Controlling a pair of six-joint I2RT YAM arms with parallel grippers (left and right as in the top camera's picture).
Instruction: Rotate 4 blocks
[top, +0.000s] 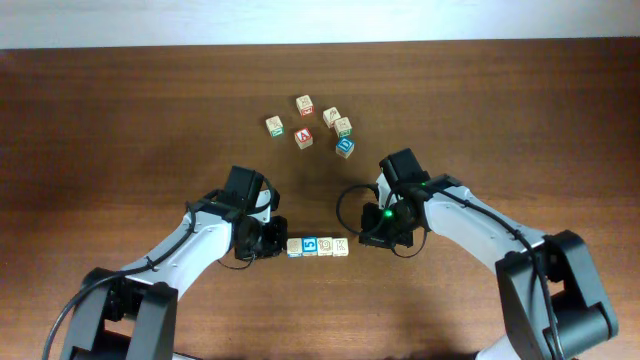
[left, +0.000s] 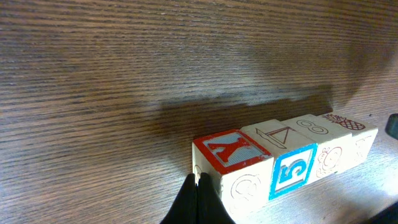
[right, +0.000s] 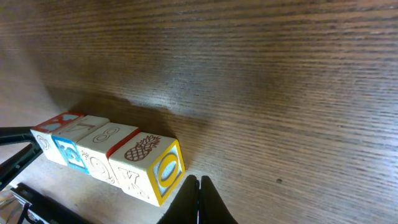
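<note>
Four wooden blocks lie in a tight row (top: 317, 245) near the front of the table. In the left wrist view the row runs from a block with a red "Y" face (left: 231, 156), past the blue "5" block (left: 292, 172), to a block with a pineapple face (left: 344, 123). My left gripper (left: 198, 180) is shut with nothing in it, and its tips touch the red-Y block's end. My right gripper (right: 198, 181) is shut and holds nothing. It sits just beside the yellow "O" face of the pineapple block (right: 166, 169) at the row's other end.
Several loose alphabet blocks lie scattered at the back centre, among them a red-lettered one (top: 304, 138) and a blue-lettered one (top: 345, 146). Both arms (top: 200, 240) (top: 470, 225) reach in from the front corners over the dark wooden table (top: 120, 130).
</note>
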